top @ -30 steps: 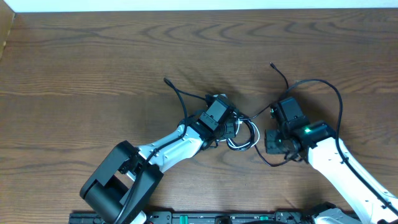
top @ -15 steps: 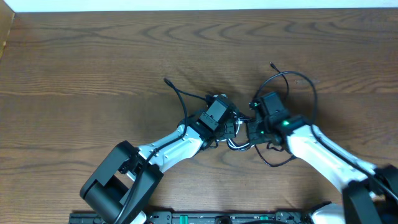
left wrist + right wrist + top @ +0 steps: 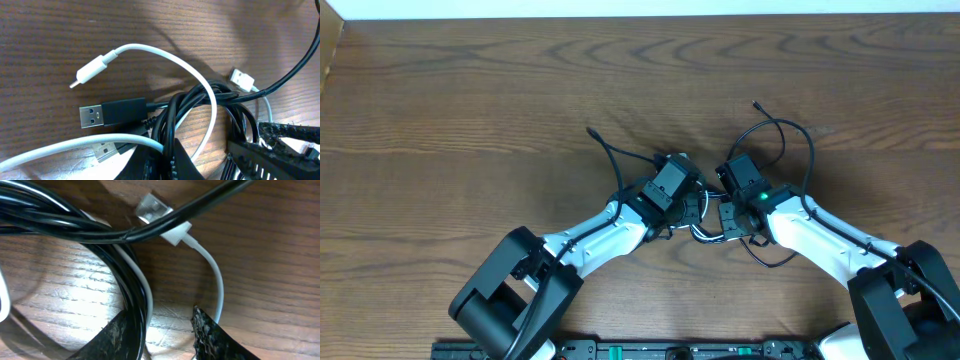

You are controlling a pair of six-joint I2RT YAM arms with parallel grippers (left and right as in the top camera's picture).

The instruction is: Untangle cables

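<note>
The black cable (image 3: 809, 150) and the white cable (image 3: 704, 234) lie tangled between my grippers at mid-table. My left gripper (image 3: 691, 207) is shut on the black cable (image 3: 172, 107) at the knot, its fingers (image 3: 171, 161) at the bottom edge of the left wrist view. That view shows the white cable (image 3: 165, 54), its small plug to the left, and a black USB plug (image 3: 107, 114). My right gripper (image 3: 721, 208) is open over the tangle's right side. Its fingers (image 3: 162, 330) straddle the black coils (image 3: 125, 285), with these against the left finger and the white cable (image 3: 216, 282) beside the right finger.
The wooden table (image 3: 470, 100) stretches to the left and the back. One black cable end (image 3: 755, 104) lies at the back right. A white USB plug (image 3: 152, 208) sits under a black strand.
My right gripper has moved left to the tangle, next to my left gripper. The black loop at the right has shifted left with it. The left arm has barely moved.
</note>
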